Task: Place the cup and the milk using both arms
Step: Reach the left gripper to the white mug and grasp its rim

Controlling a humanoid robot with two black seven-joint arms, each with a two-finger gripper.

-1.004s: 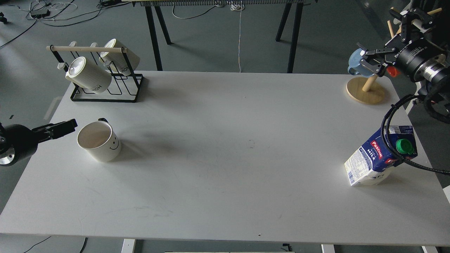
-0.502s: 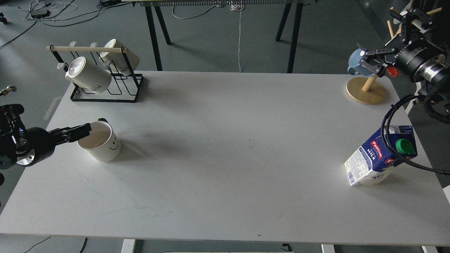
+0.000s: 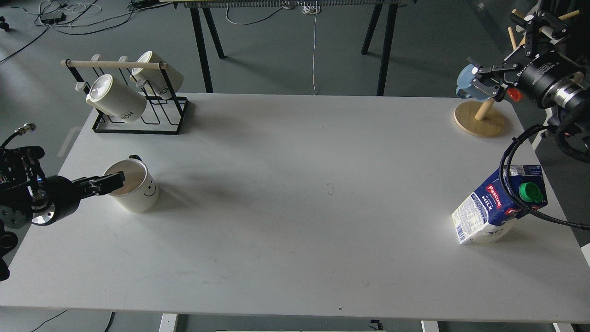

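Observation:
The cup [image 3: 138,193], white with a black smiley face and a black handle at its far side, stands upright at the table's left. My left gripper [image 3: 113,181] reaches in from the left and its tips overlap the cup's left rim; its fingers read as one dark bar, so its state is unclear. The milk [image 3: 493,210], a blue and white carton with a green cap, stands upright near the right edge, with a black cable crossing in front of it. My right gripper [image 3: 480,77] hovers far behind the carton, fingers apart, in front of a blue mug [image 3: 465,85].
A black wire rack [image 3: 138,122] with two white mugs [image 3: 115,97] stands at the back left. A round wooden mug stand [image 3: 479,121] sits at the back right corner. The white table [image 3: 295,221] is bare between cup and carton.
My left gripper has moved right and slightly down, from beside the cup to over its left rim. The right arm, cup and milk have not moved.

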